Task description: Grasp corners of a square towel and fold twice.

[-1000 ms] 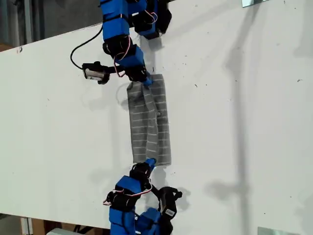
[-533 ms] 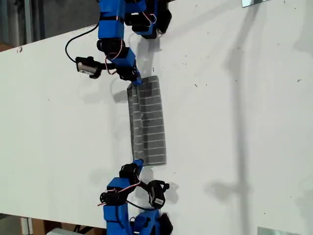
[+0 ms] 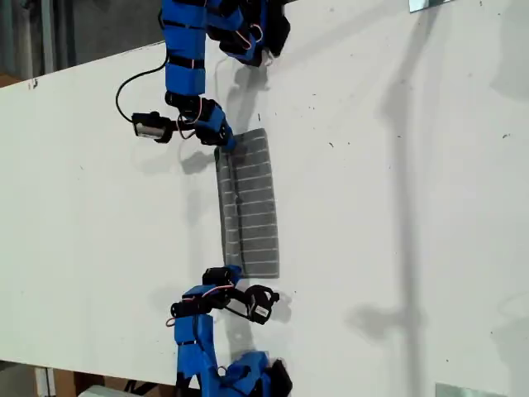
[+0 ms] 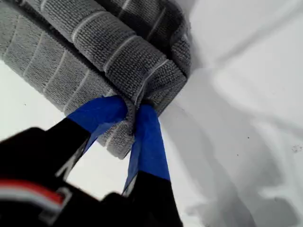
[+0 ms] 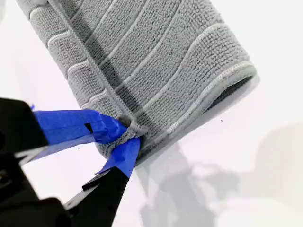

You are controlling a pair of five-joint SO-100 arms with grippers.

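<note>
One towel (image 3: 250, 205), grey with thin pale stripes and a hemmed edge. It lies on the white worktop (image 3: 397, 207) as a long narrow strip, well in from every edge. It sits nearer the worktop edge on the exterior view's left than the edge on its right. The strip runs between our two arms, from the arm (image 3: 186, 66) at the exterior view's top edge to the other arm (image 3: 198, 331) at its bottom edge.

Condition: doubled over lengthwise. One layer rests on another, with a raised ridge along the strip's side toward the exterior view's left. In the second wrist view the far end shows as an open loop of two layers.

Holds, two:
- Our first tool (image 4: 135, 111) has its blue tips closed tight on a corner (image 4: 118, 142) of the cloth, which bunches between them and rolls up behind.
- Our second tool (image 5: 130, 135) is likewise pinched shut on hemmed cloth at one end of the strip, with no gap at the tips.

In the exterior view each arm meets one end of the strip. We cannot tell from the wrist views which arm carries which tool.

Progress, as we judge it: the first fold is made or all but laid, though neither tool has let go. What is left is to release and flatten the ridge, take fresh corners, and make the second fold across the strip's length.
</note>
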